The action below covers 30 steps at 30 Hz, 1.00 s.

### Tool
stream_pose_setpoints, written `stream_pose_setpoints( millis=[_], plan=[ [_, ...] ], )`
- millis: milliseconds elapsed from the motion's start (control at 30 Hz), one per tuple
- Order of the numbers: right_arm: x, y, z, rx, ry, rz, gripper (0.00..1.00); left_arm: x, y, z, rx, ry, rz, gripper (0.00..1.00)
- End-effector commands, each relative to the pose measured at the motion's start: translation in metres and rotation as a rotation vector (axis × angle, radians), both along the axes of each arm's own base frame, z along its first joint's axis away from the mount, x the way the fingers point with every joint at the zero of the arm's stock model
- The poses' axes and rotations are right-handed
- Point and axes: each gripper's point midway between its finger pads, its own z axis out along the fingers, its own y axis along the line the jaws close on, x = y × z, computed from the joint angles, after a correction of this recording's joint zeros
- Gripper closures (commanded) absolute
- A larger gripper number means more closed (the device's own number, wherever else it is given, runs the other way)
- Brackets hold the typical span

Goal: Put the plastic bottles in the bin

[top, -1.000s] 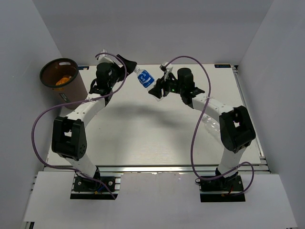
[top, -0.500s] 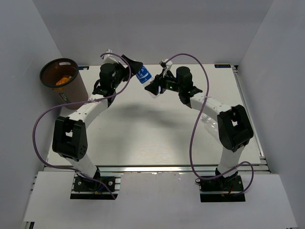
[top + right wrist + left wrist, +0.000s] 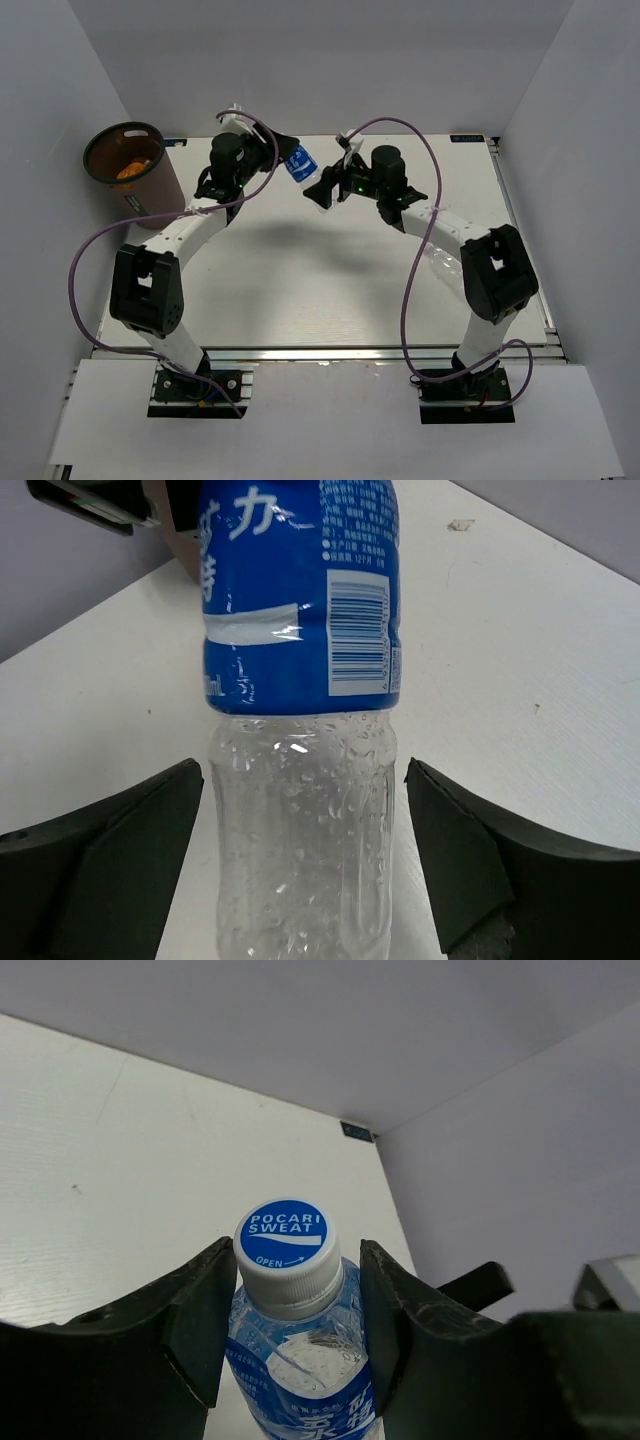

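Note:
A clear plastic bottle (image 3: 303, 168) with a blue label and white cap hangs in the air between my two arms at the back of the table. My left gripper (image 3: 295, 1300) is shut on the bottle (image 3: 290, 1260), its fingers pressing the shoulder just below the cap. My right gripper (image 3: 305, 850) stands open around the lower body of the bottle (image 3: 300, 680), with a gap on each side. The dark-brown bin (image 3: 95, 140) stands at the far left, with an orange-filled bottle (image 3: 130, 171) inside. Another clear bottle (image 3: 440, 262) lies on the table beside my right forearm.
White walls close the table (image 3: 300, 290) in at the back and on both sides. Purple cables loop from both arms over the table. The bin stands on the table's back left corner, to the left of my left gripper (image 3: 285, 152).
My left gripper has closed on the bottle's cap end. My right gripper, which held the bottle, has opened and let go.

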Motion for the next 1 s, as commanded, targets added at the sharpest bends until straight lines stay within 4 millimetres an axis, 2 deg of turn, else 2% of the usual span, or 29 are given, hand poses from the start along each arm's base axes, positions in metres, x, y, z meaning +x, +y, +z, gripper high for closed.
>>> stream_pose_setpoints(
  millis=[0,33,67,100,133,167,200,233,267,300,333,367,400,433,467,500,567,600,700,800,867,967],
  plan=[
    [0.0,-0.018,0.045,0.038,-0.128,-0.074,0.11,-0.007,0.015,0.045,0.056,-0.082,0.025,1.0],
    [0.003,-0.025,0.043,0.023,-0.125,-0.1,0.1,-0.005,0.021,0.044,0.066,-0.087,0.039,1.0],
    [0.001,-0.035,0.039,-0.01,-0.099,-0.127,0.11,-0.004,0.028,0.057,0.067,-0.112,0.046,1.0],
    [0.007,-0.047,0.037,-0.035,-0.091,-0.178,0.11,-0.001,0.036,0.062,0.063,-0.122,0.051,1.0],
    [0.011,-0.062,0.028,-0.062,-0.074,-0.215,0.11,0.007,0.063,0.067,0.06,-0.122,0.092,1.0],
    [0.009,-0.072,0.031,-0.071,-0.074,-0.235,0.11,0.014,0.077,0.082,0.043,-0.138,0.107,1.0],
    [0.008,-0.085,0.022,-0.102,-0.041,-0.27,0.11,0.018,0.093,0.09,0.039,-0.143,0.115,1.0],
    [0.01,-0.102,0.008,-0.131,-0.007,-0.316,0.11,0.027,0.135,0.092,0.044,-0.127,0.193,1.0],
    [0.007,-0.114,0.011,-0.138,-0.005,-0.353,0.11,0.029,0.164,0.112,0.044,-0.159,0.251,1.0],
    [0.01,-0.131,0.003,-0.171,0.012,-0.427,0.11,0.028,0.183,0.12,0.048,-0.173,0.284,1.0],
    [0.012,-0.147,-0.003,-0.188,0.023,-0.482,0.11,0.027,0.218,0.13,0.053,-0.199,0.348,1.0],
    [0.004,-0.16,-0.015,-0.21,0.04,-0.522,0.11,0.024,0.234,0.137,0.052,-0.215,0.376,1.0],
    [0.006,-0.177,-0.022,-0.233,0.046,-0.601,0.11,0.019,0.253,0.148,0.047,-0.236,0.412,1.0],
    [0.005,-0.191,-0.029,-0.247,0.059,-0.648,0.11,0.013,0.29,0.155,0.048,-0.251,0.488,1.0],
    [0.0,-0.208,-0.04,-0.269,0.079,-0.715,0.11,0.008,0.309,0.166,0.031,-0.266,0.531,1.0],
    [-0.001,-0.219,-0.046,-0.28,0.097,-0.746,0.11,0.0,0.346,0.17,0.031,-0.27,0.612,1.0],
    [-0.009,-0.233,-0.06,-0.304,0.146,-0.779,0.11,-0.009,0.381,0.175,0.026,-0.269,0.707,1.0],
    [-0.01,-0.242,-0.062,-0.303,0.162,-0.8,0.11,-0.017,0.406,0.178,0.032,-0.264,0.768,1.0],
    [-0.016,-0.251,-0.073,-0.309,0.185,-0.808,0.11,-0.034,0.446,0.181,0.029,-0.277,0.881,1.0],
    [-0.02,-0.254,-0.076,-0.32,0.179,-0.798,0.1,-0.044,0.471,0.177,-0.009,-0.28,0.933,1.0],
    [-0.022,-0.26,-0.079,-0.349,0.171,-0.812,0.11,-0.045,0.486,0.165,-0.008,-0.251,0.994,1.0],
    [-0.027,-0.274,-0.085,-0.421,0.147,-0.842,0.11,-0.043,0.498,0.143,0.007,-0.181,1.04,0.79]
  ],
)
